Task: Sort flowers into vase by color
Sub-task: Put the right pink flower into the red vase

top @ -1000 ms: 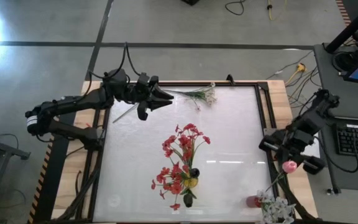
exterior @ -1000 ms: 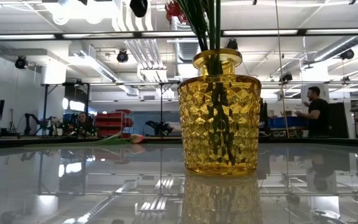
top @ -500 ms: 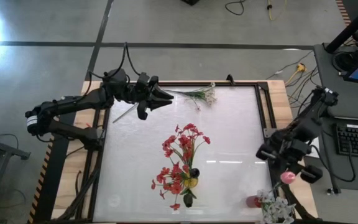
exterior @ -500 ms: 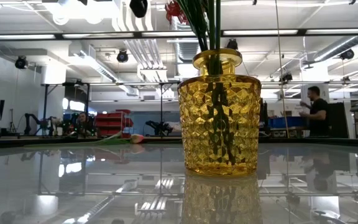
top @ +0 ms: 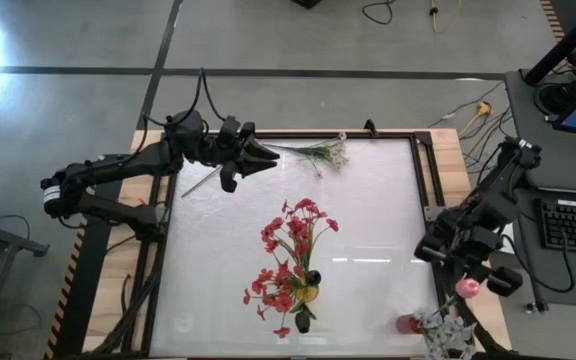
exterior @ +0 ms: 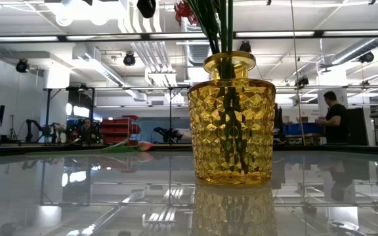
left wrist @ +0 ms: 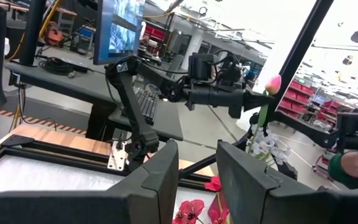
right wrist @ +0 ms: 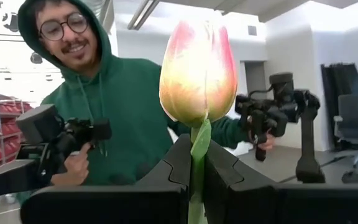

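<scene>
**Pinching a pink bud over the tabletop's corner**

Gripping the green stem of a pink tulip bud [right wrist: 199, 68], the right claw [top: 465, 268] has its two dark fingers pressed together on it, with the blossom standing straight up past the fingertips. Just beside this claw, at the near right corner of the white tabletop [top: 368, 210], stands a small red vase [top: 407, 324] with a spray of tiny white blooms [top: 445, 332] next to it. Beyond the claw a person in a green hooded top [right wrist: 129, 118] holds two black handles, one in each hand.

Well apart from it, across the tabletop, the left claw [top: 268, 159] hovers with its fingers [left wrist: 160, 180] a little apart and nothing seen between them. Just ahead of it lies one loose green-stemmed sprig with pale blooms [top: 320, 153], and one green stem [top: 200, 181] with a pinkish tulip bloom lies under its wrist.

Midway between both claws stands one faceted yellow glass vase [exterior: 231, 128], holding a bunch of red blossom clusters [top: 286, 258] on green stems.
</scene>
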`<state>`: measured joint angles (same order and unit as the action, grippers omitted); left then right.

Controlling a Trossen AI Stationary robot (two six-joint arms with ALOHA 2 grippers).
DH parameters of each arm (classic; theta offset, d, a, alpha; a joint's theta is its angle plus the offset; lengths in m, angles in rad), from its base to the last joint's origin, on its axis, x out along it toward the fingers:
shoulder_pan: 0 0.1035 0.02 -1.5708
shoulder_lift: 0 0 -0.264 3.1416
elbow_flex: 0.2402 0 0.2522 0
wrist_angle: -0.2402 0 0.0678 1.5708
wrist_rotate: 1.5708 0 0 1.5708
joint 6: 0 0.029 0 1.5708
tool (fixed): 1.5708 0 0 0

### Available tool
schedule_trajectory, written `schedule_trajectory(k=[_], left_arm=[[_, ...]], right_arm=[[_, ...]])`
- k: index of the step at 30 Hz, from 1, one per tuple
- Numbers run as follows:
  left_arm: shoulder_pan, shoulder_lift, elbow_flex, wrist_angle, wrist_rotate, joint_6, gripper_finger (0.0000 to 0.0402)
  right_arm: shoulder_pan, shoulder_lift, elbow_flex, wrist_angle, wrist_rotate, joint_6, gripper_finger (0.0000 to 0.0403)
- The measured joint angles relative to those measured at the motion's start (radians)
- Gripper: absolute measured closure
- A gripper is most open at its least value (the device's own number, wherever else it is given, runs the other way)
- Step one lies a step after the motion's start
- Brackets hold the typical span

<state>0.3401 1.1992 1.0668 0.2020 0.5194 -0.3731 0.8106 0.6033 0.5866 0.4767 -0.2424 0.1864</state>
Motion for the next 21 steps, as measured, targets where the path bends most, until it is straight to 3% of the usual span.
schedule_trajectory(k=[21], left_arm=[[0.000, 0.000, 0.000, 0.000, 0.001, -0.003, 0.0303]], right_arm=[[0.019, -0.002, -0.022, -0.030, -0.019, 0.017, 0.0390]])
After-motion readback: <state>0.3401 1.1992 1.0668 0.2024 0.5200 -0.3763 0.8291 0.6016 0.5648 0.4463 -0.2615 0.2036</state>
